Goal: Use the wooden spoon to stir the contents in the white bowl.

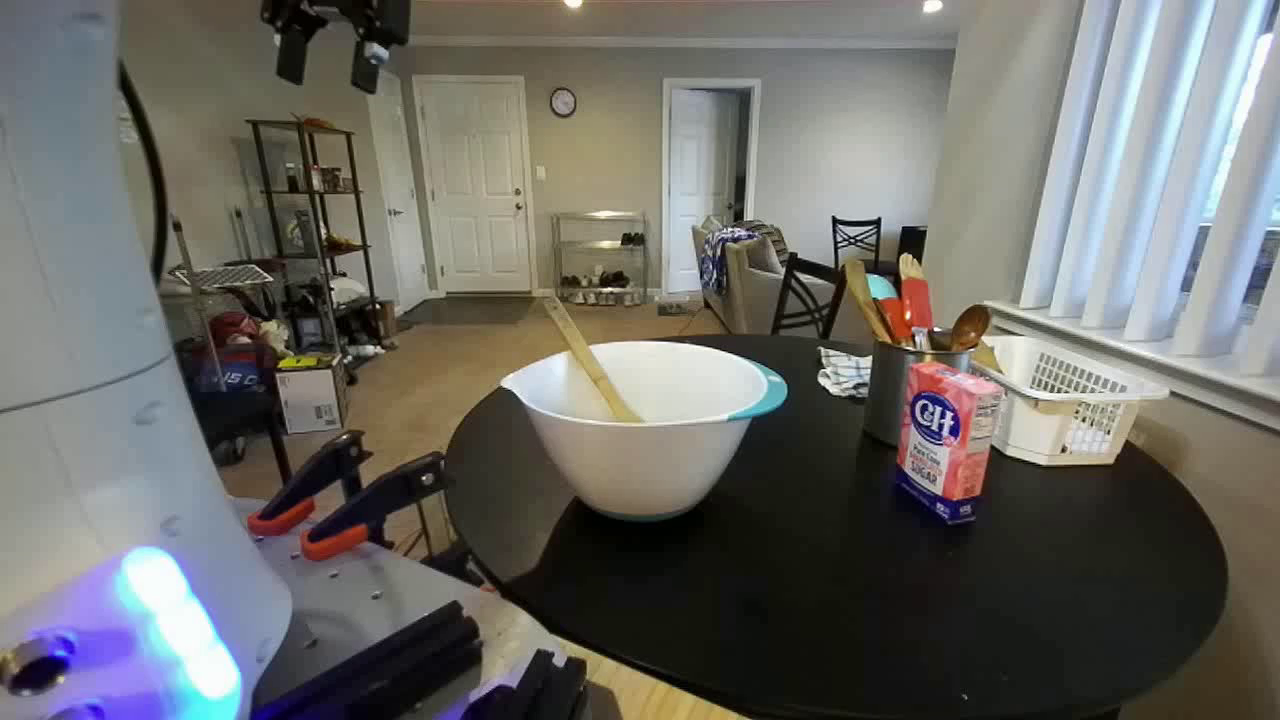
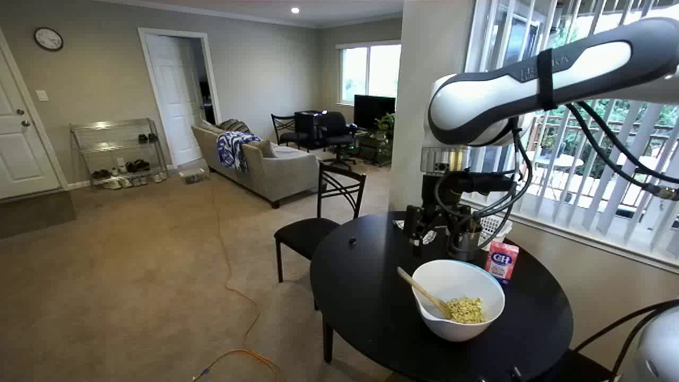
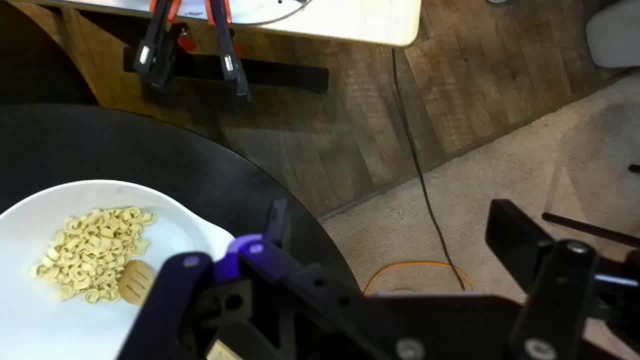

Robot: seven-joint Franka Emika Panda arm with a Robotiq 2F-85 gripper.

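Observation:
The white bowl [image 1: 640, 465] with a turquoise rim section stands upright on the round black table [image 1: 850, 620]; it also shows in an exterior view [image 2: 451, 331] and the wrist view [image 3: 45, 325]. Pale pasta pieces [image 2: 469, 312] lie in it, and show in the wrist view [image 3: 95, 252]. The wooden spoon [image 1: 590, 360] leans inside, its handle over the rim; its slotted head touches the pasta in the wrist view [image 3: 135, 282], where the gripper hides most of the handle. My gripper [image 3: 390, 225] [image 1: 330, 72] is open and empty, high above and apart from the bowl and spoon.
A pink sugar box [image 1: 950, 440] stands beside the bowl. Behind it are a metal utensil holder [image 1: 885, 400], a white basket [image 1: 1060, 410] and a cloth [image 1: 845, 373]. Black and orange clamps [image 1: 345, 500] stick up at the robot's base. A chair [image 2: 313, 233] stands by the table.

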